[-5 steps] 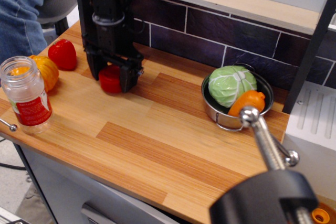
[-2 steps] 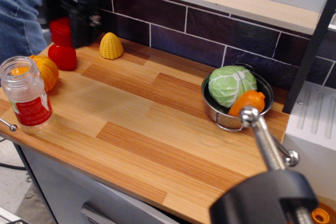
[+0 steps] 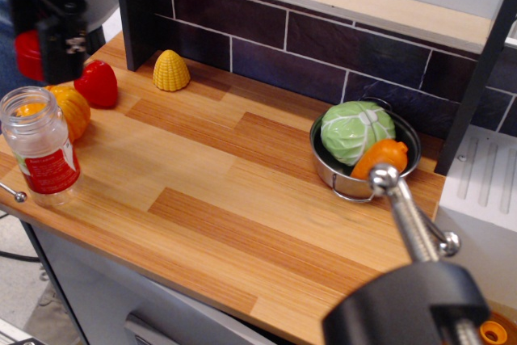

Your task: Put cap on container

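The clear jar [image 3: 40, 147] with a red-and-white label stands open at the table's front left corner. My black gripper [image 3: 36, 46] hangs in the air at the upper left, above and slightly behind the jar. It is shut on the red cap [image 3: 29, 54], which shows between the fingers on the left side. The jar's threaded neck is bare and in full view.
A red pepper toy [image 3: 98, 83] and an orange pumpkin toy [image 3: 71, 111] lie just behind the jar. A yellow corn toy [image 3: 171, 70] sits by the brick wall. A steel pot [image 3: 355, 179] with cabbage and carrot stands at the right. A metal clamp [image 3: 412, 280] fills the front right.
My gripper lifted the red cap off the table near the middle, then carried it left and up. It now hangs above the jar area, further left than before.
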